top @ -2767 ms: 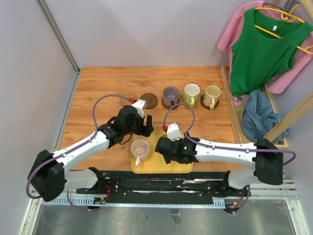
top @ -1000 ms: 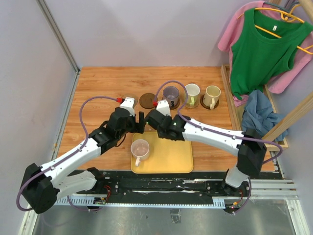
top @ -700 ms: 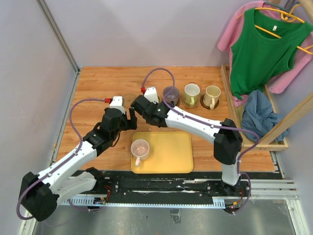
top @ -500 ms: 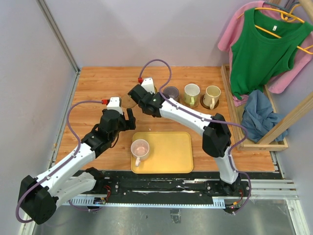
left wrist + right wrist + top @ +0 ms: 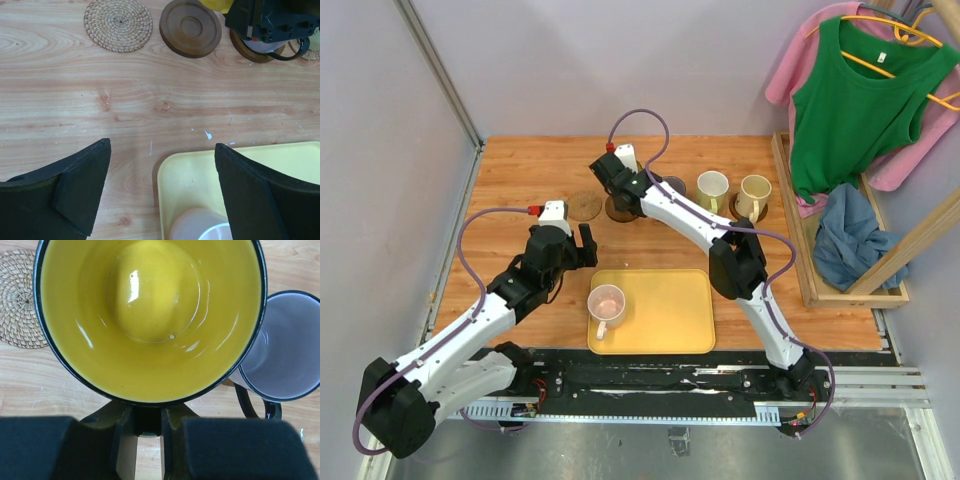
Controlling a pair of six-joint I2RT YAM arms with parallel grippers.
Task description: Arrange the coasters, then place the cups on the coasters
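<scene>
right gripper (image 5: pixel 146 429): clenched on the handle of the yellow cup (image 5: pixel 150 315), which is held clear of the table (image 5: pixel 60 100). the cup's axis is upright and its mouth is up. the handle is turned back to the fingers, on the near side in the wrist view.

target: the empty dark brown coaster (image 5: pixel 190 34), flat and round, with no long axis. it is hidden by the cup in the wrist view and is judged to lie almost straight below it. it is flanked by the woven coaster (image 5: pixel 20 300) on the left and the grey-purple cup (image 5: pixel 280 347) on the right. that cup is seated on another brown coaster (image 5: pixel 242 50). a plain lowering is judged to be called for, with little sideways shift.

left gripper (image 5: pixel 162 150): spread wide, with nothing held. it is placed just beyond the far left corner of the yellow tray (image 5: pixel 260 160).

pink cup (image 5: pixel 202 232): on the tray, upright, just near of these fingers. the left arm is the nearer to it. the woven coaster is unoccupied.
</scene>
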